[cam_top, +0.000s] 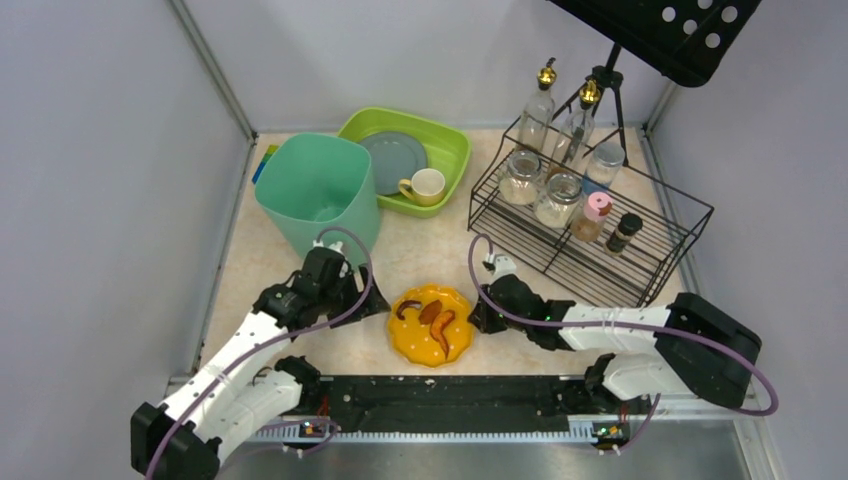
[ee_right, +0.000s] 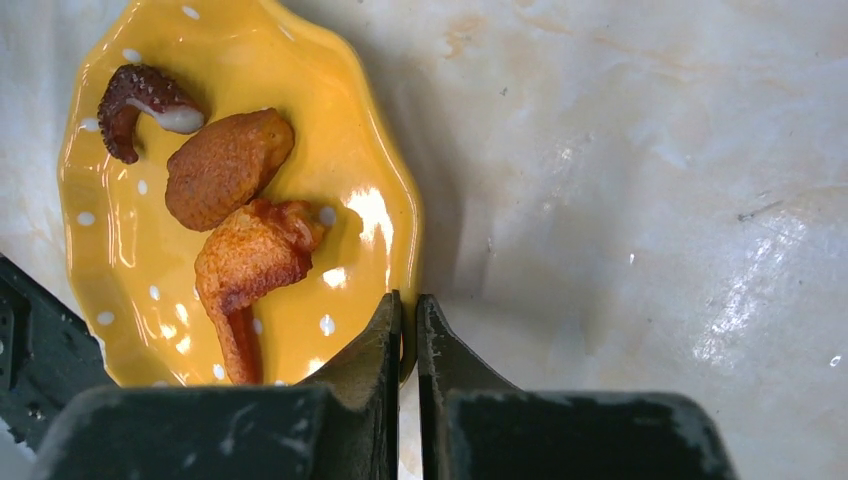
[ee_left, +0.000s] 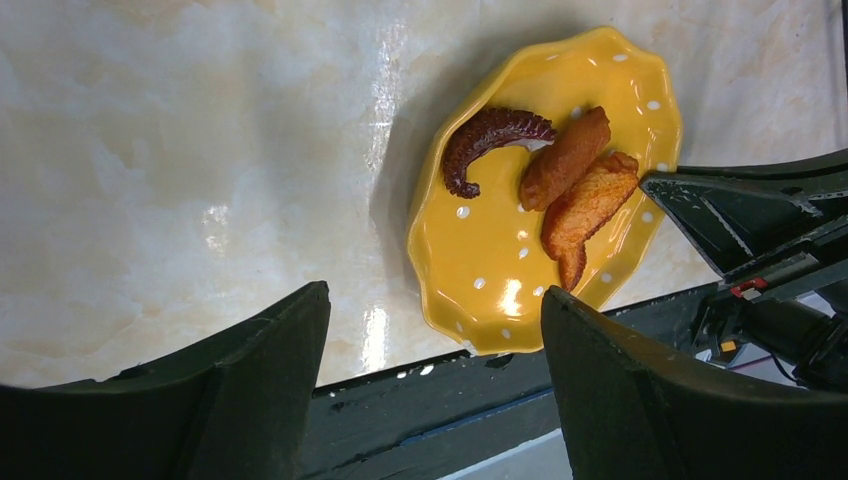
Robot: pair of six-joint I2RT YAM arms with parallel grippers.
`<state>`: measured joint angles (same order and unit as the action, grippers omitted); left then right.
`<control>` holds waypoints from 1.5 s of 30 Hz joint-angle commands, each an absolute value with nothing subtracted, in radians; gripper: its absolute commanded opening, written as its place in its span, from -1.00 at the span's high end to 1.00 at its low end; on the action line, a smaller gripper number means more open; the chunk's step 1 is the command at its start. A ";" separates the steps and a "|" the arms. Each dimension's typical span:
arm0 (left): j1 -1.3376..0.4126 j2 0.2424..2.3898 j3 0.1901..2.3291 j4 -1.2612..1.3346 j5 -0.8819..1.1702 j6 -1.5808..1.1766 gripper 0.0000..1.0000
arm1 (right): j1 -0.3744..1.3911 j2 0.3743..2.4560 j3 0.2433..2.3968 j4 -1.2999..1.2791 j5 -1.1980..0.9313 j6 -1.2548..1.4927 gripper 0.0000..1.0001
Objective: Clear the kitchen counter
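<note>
A yellow scalloped plate point(cam_top: 432, 345) with white dots lies on the beige stone-patterned kitchen counter point(cam_top: 430, 250) near its front edge. On it lie an octopus tentacle point(ee_left: 490, 140) and two fried pieces point(ee_left: 580, 190). My right gripper point(ee_right: 408, 315) is shut on the plate's right rim point(ee_right: 405, 250), one finger inside and one outside. In the top view it point(cam_top: 480, 318) sits at the plate's right side. My left gripper point(ee_left: 435, 330) is open and empty, just left of the plate point(ee_left: 500, 270); in the top view it point(cam_top: 372, 300) is beside the plate.
A teal bin point(cam_top: 320, 195) stands behind the left arm. A green basin point(cam_top: 450, 150) holds a grey plate and a yellow mug point(cam_top: 425, 186). A black wire rack point(cam_top: 590, 215) with jars and bottles stands at the right. A black rail point(cam_top: 440, 400) runs along the front.
</note>
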<state>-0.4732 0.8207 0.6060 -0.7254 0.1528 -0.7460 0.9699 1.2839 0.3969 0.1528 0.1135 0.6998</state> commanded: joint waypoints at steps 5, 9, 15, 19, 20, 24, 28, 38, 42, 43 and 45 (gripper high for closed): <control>-0.518 0.817 0.554 -0.637 0.145 -0.796 -0.62 | 0.966 1.277 0.326 0.196 0.126 0.758 1.00; -0.541 0.820 0.530 -0.627 0.135 -0.813 -0.62 | 0.966 1.354 0.288 0.282 0.092 0.796 1.00; -0.557 0.803 0.465 -0.582 0.130 -0.840 -0.62 | 0.967 1.485 0.232 0.449 0.046 0.851 1.00; -0.559 0.799 0.438 -0.575 0.119 -0.842 -0.62 | 0.966 1.529 0.204 0.507 0.049 0.871 1.00; -0.559 0.796 0.431 -0.574 0.114 -0.843 -0.62 | 0.967 1.534 0.198 0.515 0.052 0.874 1.00; -0.558 0.784 0.396 -0.560 0.101 -0.855 -0.62 | 0.966 1.545 0.176 0.544 0.059 0.887 1.00; -0.559 0.776 0.362 -0.527 0.095 -0.873 -0.62 | 0.966 1.557 0.162 0.571 0.054 0.890 1.00; -0.560 0.778 0.265 -0.285 0.158 -0.901 -0.60 | 0.967 1.597 0.131 0.653 0.028 0.903 1.00; -0.559 0.820 0.229 -0.185 0.208 -0.919 -0.51 | 0.966 1.598 0.121 0.669 0.026 0.904 1.00; -0.559 0.828 0.219 -0.160 0.215 -0.924 -0.48 | 0.966 1.598 0.120 0.669 0.024 0.903 1.00; -0.559 0.840 0.197 -0.103 0.237 -0.934 -0.41 | 0.967 1.597 0.117 0.671 0.025 0.903 1.00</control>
